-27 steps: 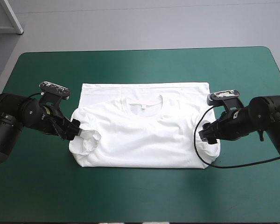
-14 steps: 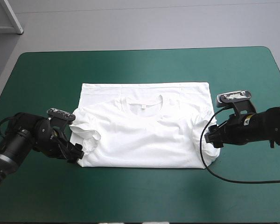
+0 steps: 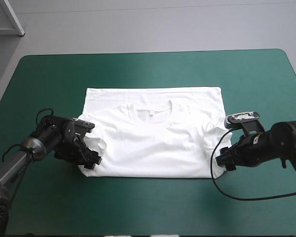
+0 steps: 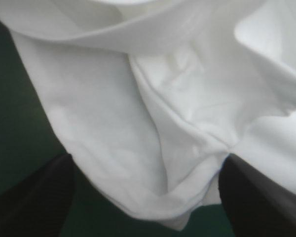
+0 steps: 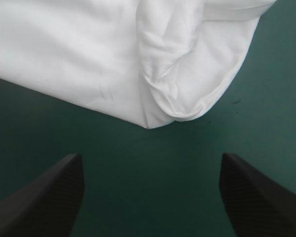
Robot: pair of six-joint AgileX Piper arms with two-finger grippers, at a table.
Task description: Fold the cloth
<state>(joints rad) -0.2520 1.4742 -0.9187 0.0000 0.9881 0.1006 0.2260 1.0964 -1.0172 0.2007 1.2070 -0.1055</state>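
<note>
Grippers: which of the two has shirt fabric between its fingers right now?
The left gripper: the T-shirt lies between its open fingers. The right gripper, also open, has only teal-green cover between its fingers, the shirt's corner just ahead.

- Two grippers: left gripper (image 3: 91,160) and right gripper (image 3: 223,160), each with two black fingers (image 5: 44,197) standing apart.
- One white T-shirt (image 3: 153,143), between the left fingers, ahead of the right.
- One teal-green table (image 3: 153,69).

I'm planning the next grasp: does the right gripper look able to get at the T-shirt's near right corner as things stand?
Probably yes. The right gripper is open, and the near right corner of the T-shirt lies just ahead of it; only bare teal-green cover shows between them.
</note>
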